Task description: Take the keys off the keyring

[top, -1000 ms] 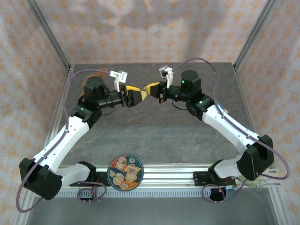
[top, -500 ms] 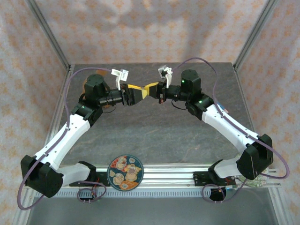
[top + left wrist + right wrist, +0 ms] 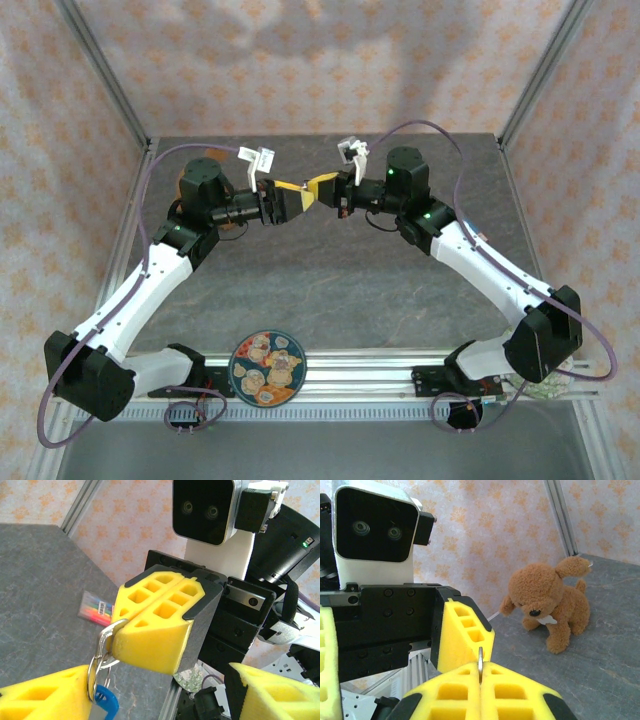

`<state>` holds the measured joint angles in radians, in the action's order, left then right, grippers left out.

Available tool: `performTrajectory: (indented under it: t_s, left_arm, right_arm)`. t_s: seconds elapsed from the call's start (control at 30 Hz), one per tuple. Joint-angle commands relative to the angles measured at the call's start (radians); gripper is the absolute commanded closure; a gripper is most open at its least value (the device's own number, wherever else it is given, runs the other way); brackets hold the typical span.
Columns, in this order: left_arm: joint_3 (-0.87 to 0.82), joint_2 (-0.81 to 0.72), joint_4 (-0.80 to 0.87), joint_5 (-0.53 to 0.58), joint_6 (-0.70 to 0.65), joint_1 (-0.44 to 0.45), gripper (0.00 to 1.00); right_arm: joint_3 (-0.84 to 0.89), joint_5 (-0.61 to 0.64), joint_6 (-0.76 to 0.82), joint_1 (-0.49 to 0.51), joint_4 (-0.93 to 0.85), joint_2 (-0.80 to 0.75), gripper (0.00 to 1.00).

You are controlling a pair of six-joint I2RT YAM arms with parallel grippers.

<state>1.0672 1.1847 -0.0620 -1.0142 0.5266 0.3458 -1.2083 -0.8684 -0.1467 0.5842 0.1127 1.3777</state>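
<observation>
Yellow foam jaws meet in mid-air over the table.
Right gripper (image 3: 481, 678) is pressed together on the keyring (image 3: 103, 640); left gripper (image 3: 292, 200) stands apart, with the keys (image 3: 93, 676) and a blue tag (image 3: 106, 701) hanging against one of its fingers. Grey table (image 3: 330, 290) lies open below. A patterned plate (image 3: 234, 366) sits at the near edge, well apart.

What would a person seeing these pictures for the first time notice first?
First, in mid-air above the table, the right gripper is shut on a silver keyring, a blue tag hanging below it, facing the open left gripper. Then the brown plush dog on the table, in the right wrist view.
</observation>
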Motion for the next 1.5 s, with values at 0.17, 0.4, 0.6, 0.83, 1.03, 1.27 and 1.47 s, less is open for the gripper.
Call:
performTrajectory:
  t_s: [0.17, 0.4, 0.6, 0.83, 1.03, 1.27, 1.47]
  left_arm:
    - [0.044, 0.000, -0.033, -0.027, 0.005, -0.007, 0.32]
    - [0.053, 0.003, -0.027, -0.027, 0.001, -0.007, 0.33]
    - [0.048, 0.004, -0.027, -0.026, 0.005, -0.007, 0.35]
    - [0.047, -0.013, 0.046, 0.003, -0.054, -0.007, 0.37]
    - [0.049, -0.015, 0.073, 0.021, -0.077, -0.007, 0.38]
    - [0.032, -0.046, 0.098, 0.065, -0.099, -0.016, 0.22]
    - [0.015, -0.087, 0.055, 0.060, -0.075, -0.052, 0.19]
  right_arm:
    - [-0.045, 0.067, 0.019, 0.010, 0.000, 0.005, 1.00]
    - [-0.059, 0.113, 0.068, 0.029, -0.058, 0.002, 1.00]
    - [-0.060, 0.108, 0.059, 0.032, -0.046, 0.000, 1.00]
    - [-0.048, 0.098, 0.042, 0.032, -0.021, -0.016, 1.00]
    - [-0.048, 0.085, 0.033, 0.032, -0.010, -0.026, 1.00]
    - [-0.040, 0.062, 0.011, 0.030, 0.028, -0.037, 1.00]
    - [-0.036, 0.026, -0.012, 0.025, 0.059, -0.039, 1.00]
